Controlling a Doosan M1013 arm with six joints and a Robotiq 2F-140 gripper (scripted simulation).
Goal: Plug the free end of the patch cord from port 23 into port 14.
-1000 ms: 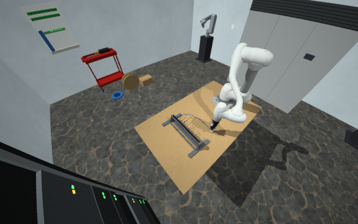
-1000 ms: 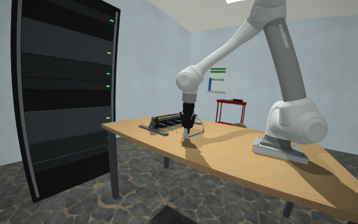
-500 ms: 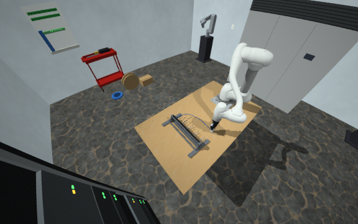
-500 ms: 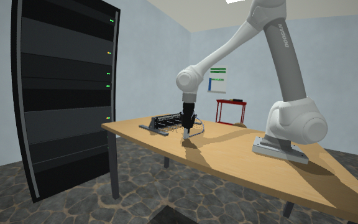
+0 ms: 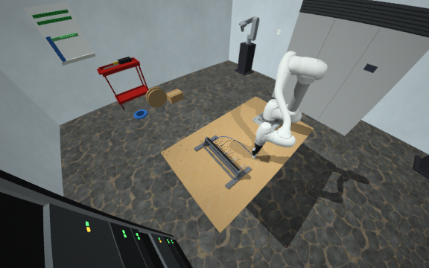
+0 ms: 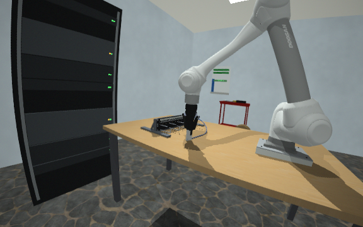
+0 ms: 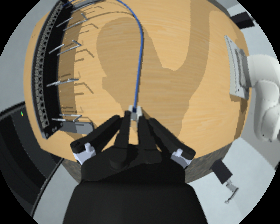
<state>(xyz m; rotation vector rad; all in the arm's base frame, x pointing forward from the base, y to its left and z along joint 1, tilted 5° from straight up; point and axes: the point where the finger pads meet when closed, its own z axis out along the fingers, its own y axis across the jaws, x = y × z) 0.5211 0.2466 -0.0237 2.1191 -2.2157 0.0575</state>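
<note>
Now one gripper (image 7: 134, 117) clamps one patch cord (image 7: 141, 50); one rack (image 5: 223, 156).

One rack (image 5: 223, 158) and one patch cord (image 7: 138, 50) are counted on one table (image 5: 199, 182). One arm (image 5: 287, 100) with one gripper (image 7: 132, 123) is seen beside the rack. One red cart (image 5: 124, 80) is counted beyond the table.

Port numbers on the rack (image 6: 168, 123) too small to read (every view), cord's plug (image 7: 134, 111) half hidden between fingers
</note>
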